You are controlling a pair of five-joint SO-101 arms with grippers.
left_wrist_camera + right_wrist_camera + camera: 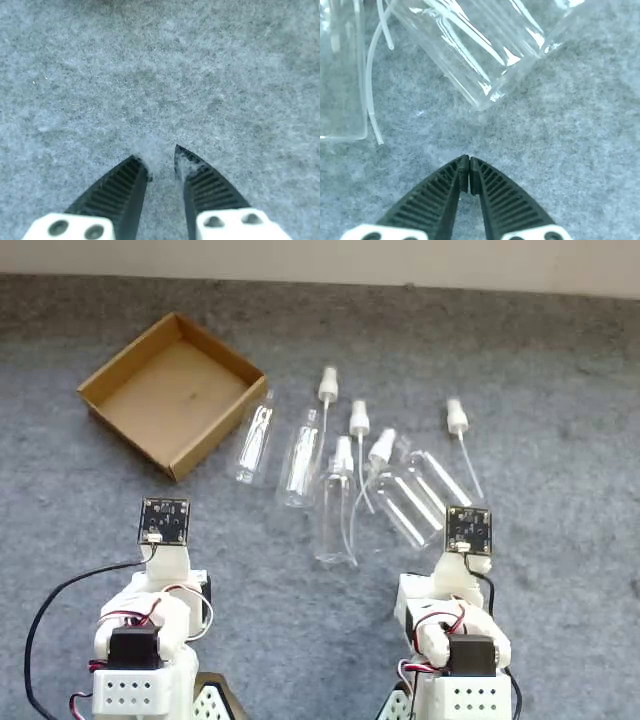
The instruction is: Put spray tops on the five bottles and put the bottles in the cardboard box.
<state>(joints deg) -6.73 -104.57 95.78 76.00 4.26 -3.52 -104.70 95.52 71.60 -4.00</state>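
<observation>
Clear bottles [333, 510] lying flat, nr cardboard box [170, 390]

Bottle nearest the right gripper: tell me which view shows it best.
High view: the bottle lies there whole, end to end. The right wrist view shows its base end up close, ahead of the shut right gripper. The left wrist view faces grey carpet.

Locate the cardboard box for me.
In the high view, the cardboard box sits far left on the grey carpet, just left of the leftmost clear bottle.
</observation>
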